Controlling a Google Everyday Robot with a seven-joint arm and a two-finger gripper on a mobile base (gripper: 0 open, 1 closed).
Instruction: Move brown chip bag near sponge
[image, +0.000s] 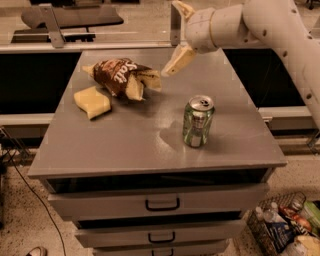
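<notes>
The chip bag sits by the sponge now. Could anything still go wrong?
Possibly. The open pincer hangs close beside the brown chip bag, so a careless arm move could snag it and drag it away from the sponge. A low sweep forward might also topple the upright green can.

What we cannot fully see
The white arm (270, 25) leaves by the right edge; its pale two-finger gripper (176, 35), fingers spread, hangs over the far side of the grey table (125, 145). The crinkly dark-brown chip bag (117, 75) lies just behind the pale-yellow wavy sponge (92, 101); we cannot read the label on the green soda can (197, 122).
</notes>
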